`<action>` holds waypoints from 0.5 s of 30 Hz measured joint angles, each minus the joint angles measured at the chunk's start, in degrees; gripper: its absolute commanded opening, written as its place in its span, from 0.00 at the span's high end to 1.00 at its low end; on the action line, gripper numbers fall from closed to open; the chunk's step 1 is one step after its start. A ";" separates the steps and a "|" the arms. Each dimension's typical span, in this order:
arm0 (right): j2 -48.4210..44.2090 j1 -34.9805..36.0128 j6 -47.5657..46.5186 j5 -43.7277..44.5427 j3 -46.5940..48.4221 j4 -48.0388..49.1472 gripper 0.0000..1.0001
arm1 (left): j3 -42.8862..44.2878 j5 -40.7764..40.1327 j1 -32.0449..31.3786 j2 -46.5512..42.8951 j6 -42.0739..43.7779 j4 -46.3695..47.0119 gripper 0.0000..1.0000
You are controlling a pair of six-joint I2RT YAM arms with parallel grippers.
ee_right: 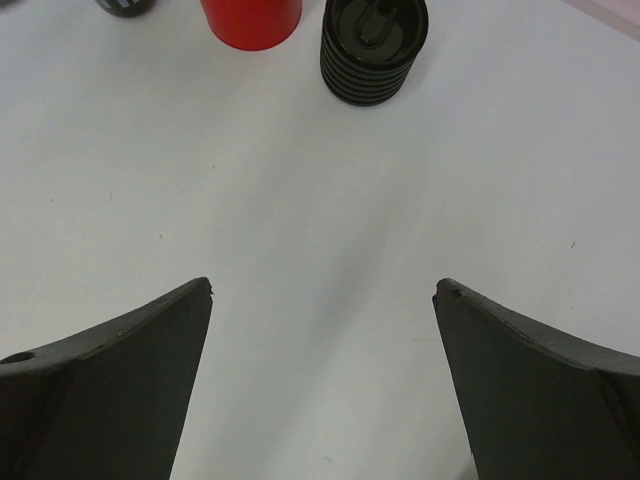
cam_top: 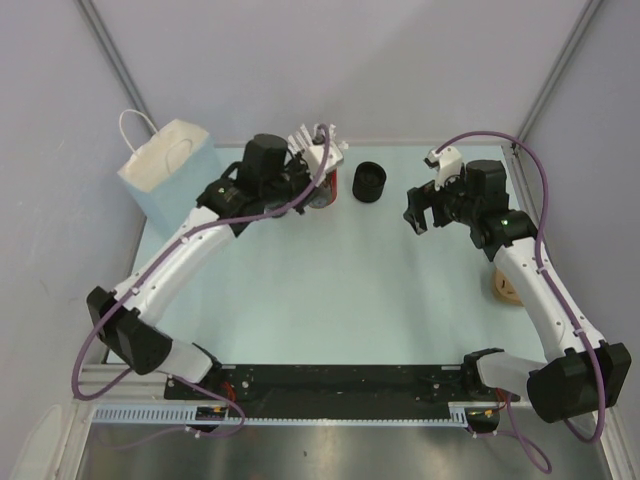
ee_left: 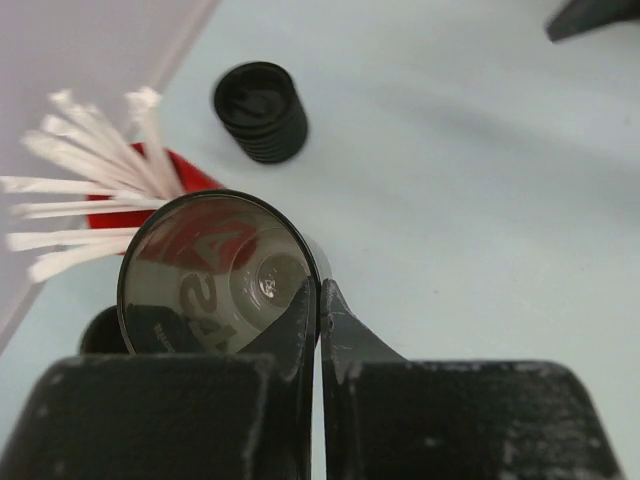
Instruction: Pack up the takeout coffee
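Note:
The black ribbed thing is a stack of black cup lids. It stands upright at the back middle of the table and also shows in the left wrist view and the right wrist view. My left gripper is left of it, by the red cup of white sticks. It is shut on the rim of the see-through, black-rimmed takeout cup, one finger inside and one outside. My right gripper is open and empty above bare table, to the right of the lids.
A light blue paper bag with white handles stands open at the back left. A tan cardboard tray lies at the right edge, partly hidden under my right arm. Grey walls close in the table.

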 measured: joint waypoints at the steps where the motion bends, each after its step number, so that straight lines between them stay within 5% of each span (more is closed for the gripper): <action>1: 0.00 -0.11 0.09 0.11 0.00 0.02 0.00 | -0.92 -0.35 -1.46 0.00 0.00 0.00 1.00; 15: 0.00 -1.57 0.55 3.45 -0.04 1.18 0.00 | -7.85 -2.34 -12.96 2.38 -0.17 3.67 1.00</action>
